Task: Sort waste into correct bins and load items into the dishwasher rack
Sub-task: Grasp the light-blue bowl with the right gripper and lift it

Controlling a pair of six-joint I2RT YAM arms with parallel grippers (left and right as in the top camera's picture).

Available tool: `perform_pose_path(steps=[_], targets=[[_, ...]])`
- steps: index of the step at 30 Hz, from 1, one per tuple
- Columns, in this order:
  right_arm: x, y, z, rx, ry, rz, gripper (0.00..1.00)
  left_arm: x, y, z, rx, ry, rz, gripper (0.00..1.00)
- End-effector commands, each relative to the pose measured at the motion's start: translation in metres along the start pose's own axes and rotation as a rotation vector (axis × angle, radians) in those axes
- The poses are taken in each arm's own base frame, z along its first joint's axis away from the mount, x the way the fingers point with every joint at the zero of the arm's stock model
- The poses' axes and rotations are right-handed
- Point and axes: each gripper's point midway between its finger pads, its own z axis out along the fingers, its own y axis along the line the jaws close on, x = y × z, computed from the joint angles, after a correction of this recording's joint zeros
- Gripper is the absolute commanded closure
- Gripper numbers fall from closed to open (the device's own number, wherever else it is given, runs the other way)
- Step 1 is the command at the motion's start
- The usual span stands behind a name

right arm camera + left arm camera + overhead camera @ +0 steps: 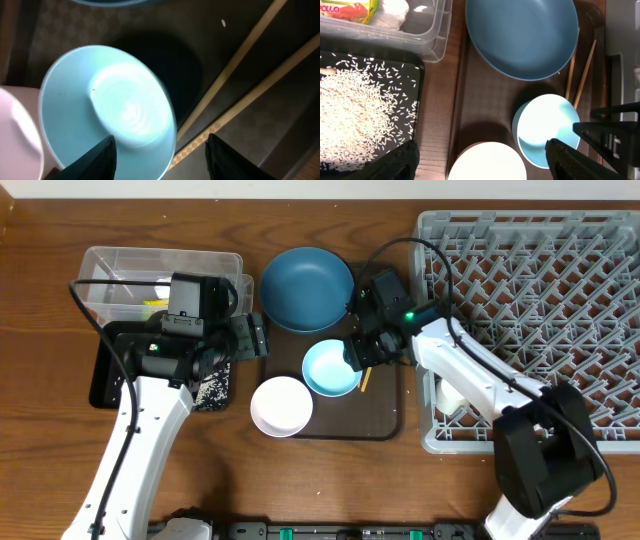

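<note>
- Now the right gripper point(160, 145) is half open, its fingers straddling the rim of the light blue bowl point(100, 110) on the brown tray point(165, 20); loading looks to be in hand.
- Next, probably: pinch the rim and lift.
- Chopsticks point(235, 65) lie just beside.
- Left gripper point(481, 150) gapes wide, empty.
- The dishwasher rack point(520, 220) lies beyond.

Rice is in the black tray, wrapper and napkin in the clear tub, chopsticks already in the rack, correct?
Not the chopsticks: they lie on the brown tray beside the light blue bowl, as the left wrist view shows. The rice, black tray, wrapper, napkin and clear tub are right.
</note>
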Motion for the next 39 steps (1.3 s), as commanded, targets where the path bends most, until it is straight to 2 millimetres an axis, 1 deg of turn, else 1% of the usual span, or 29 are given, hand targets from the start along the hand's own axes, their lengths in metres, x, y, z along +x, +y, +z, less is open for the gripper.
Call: perform_pose_path(steps=[1,2,3,5,8,9,10,11,15,17,18,19,23,27,30,32,33,34,36,38,39], targets=[[0.015,-0.007,0.024,0.009,0.075,0.037,0.47,-0.006,0.0,-0.006,-0.004,-0.022,0.013,0.16],[0.018,-0.008,0.029,0.006,0.09,0.046,0.49,-0.006,0.0,-0.006,-0.004,-0.022,0.013,0.15],[0.019,-0.009,0.03,0.007,0.096,0.049,0.5,-0.006,0.0,-0.006,-0.004,-0.022,0.013,0.13],[0.019,-0.009,0.032,0.008,0.097,0.053,0.54,-0.006,0.0,-0.006,-0.004,-0.022,0.013,0.12],[0.016,-0.009,0.031,0.006,0.087,0.054,0.66,-0.006,0.0,-0.006,-0.004,-0.022,0.013,0.12],[0.015,-0.009,0.031,0.006,0.083,0.055,0.72,-0.006,0.0,-0.006,-0.004,-0.022,0.013,0.12],[0.013,-0.009,0.03,0.005,0.08,0.056,0.76,-0.006,0.0,-0.006,-0.004,-0.022,0.013,0.11],[0.012,-0.009,0.028,0.005,0.076,0.056,0.76,-0.006,0.0,-0.006,-0.004,-0.022,0.013,0.11],[0.001,-0.008,0.016,0.001,0.043,0.056,0.84,-0.006,0.0,-0.006,-0.004,-0.022,0.013,0.11],[-0.004,-0.008,0.006,0.001,0.023,0.059,0.92,-0.006,0.0,-0.006,-0.004,-0.022,0.013,0.11],[-0.007,-0.009,0.0,0.003,0.01,0.062,0.97,-0.006,0.0,-0.006,-0.004,-0.022,0.013,0.11],[-0.009,-0.009,-0.006,0.003,0.0,0.063,0.99,-0.006,0.0,-0.006,-0.004,-0.022,0.013,0.11],[-0.017,-0.016,-0.035,0.02,-0.049,0.079,0.99,-0.006,0.0,-0.006,-0.004,-0.022,0.013,0.11],[-0.017,-0.03,-0.069,0.075,-0.096,0.104,0.99,-0.006,0.0,-0.006,-0.004,-0.022,0.013,0.11],[-0.016,-0.042,-0.1,0.131,-0.148,0.13,0.99,-0.006,0.0,-0.006,-0.004,-0.022,0.013,0.11],[-0.019,-0.061,-0.126,0.223,-0.226,0.246,0.99,-0.006,0.0,-0.006,-0.004,-0.022,0.013,0.11],[-0.02,-0.07,-0.136,0.262,-0.259,0.292,0.99,-0.006,0.0,-0.006,-0.004,-0.022,0.013,0.11],[-0.022,-0.082,-0.15,0.32,-0.307,0.34,0.99,-0.006,0.0,-0.006,-0.004,-0.022,0.013,0.11],[-0.026,-0.109,-0.179,0.467,-0.413,0.411,0.99,-0.006,0.0,-0.006,-0.004,-0.022,0.013,0.11],[-0.029,-0.132,-0.205,0.622,-0.499,0.437,0.99,-0.006,0.0,-0.006,-0.004,-0.022,0.013,0.11],[-0.03,-0.146,-0.22,0.727,-0.544,0.452,0.99,-0.006,0.0,-0.006,-0.004,-0.022,0.013,0.11]])
